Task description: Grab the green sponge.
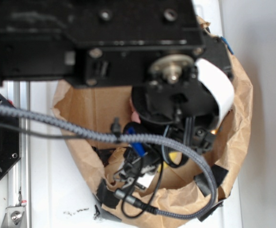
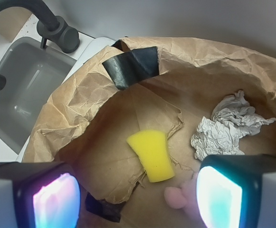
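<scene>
- Above a brown paper bag (image 1: 233, 142) the arm hangs, its black body filling the top of the exterior view and hiding most of the bag's inside.
- From the wrist view, the gripper (image 2: 138, 194) points down into the bag, its two fingers (image 2: 57, 199) glowing at the lower corners with a wide gap between them; it stands open and holds nothing.
- The sponge (image 2: 152, 154), a yellow wedge with rounded edges, lies on the bag's floor between the fingers and a little ahead of them, touching neither.
- A pink plush toy (image 2: 180, 194) lies just beside the sponge's near end, partly hidden by the right-hand finger.
- A crumpled white paper wad (image 2: 228, 126) sits to the right of the sponge, apart from it.
- Black tape (image 2: 130, 66) patches the bag's rim at the far side.
- A grey sink (image 2: 23, 95) with a dark faucet (image 2: 52, 23) lies outside the bag to the left.
- In the exterior view a grey braided cable (image 1: 71, 126) and thinner black wires loop across the bag's opening, with only a speck of yellow showing beneath them.
</scene>
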Robot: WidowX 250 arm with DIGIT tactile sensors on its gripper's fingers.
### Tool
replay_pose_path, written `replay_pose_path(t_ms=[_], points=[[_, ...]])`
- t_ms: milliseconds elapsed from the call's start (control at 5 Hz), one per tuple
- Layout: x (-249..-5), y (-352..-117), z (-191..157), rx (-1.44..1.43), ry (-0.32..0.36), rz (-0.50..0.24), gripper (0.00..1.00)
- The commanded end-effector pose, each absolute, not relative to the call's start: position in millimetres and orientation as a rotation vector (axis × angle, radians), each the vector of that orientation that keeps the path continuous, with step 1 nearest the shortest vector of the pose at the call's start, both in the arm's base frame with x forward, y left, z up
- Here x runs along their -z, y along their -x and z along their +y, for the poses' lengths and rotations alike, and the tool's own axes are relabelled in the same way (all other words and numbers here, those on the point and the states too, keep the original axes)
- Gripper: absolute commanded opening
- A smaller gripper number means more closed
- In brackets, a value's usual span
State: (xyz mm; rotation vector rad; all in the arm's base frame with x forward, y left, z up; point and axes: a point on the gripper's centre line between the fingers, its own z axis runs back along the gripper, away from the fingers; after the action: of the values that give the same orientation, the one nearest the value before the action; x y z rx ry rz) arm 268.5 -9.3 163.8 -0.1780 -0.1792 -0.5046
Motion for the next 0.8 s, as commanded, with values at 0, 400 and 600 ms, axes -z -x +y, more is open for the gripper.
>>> replay_pose_path(t_ms=[0,400,600], points=[[-179.7,-275.1,-7.7,0.492,0.154,-0.236,1.0],[-111.8,-285.4,15.0,0.525,0.165,-0.211,1.0],[-89.8,-286.7,16.4,0.526,0.156,-0.161,1.0]])
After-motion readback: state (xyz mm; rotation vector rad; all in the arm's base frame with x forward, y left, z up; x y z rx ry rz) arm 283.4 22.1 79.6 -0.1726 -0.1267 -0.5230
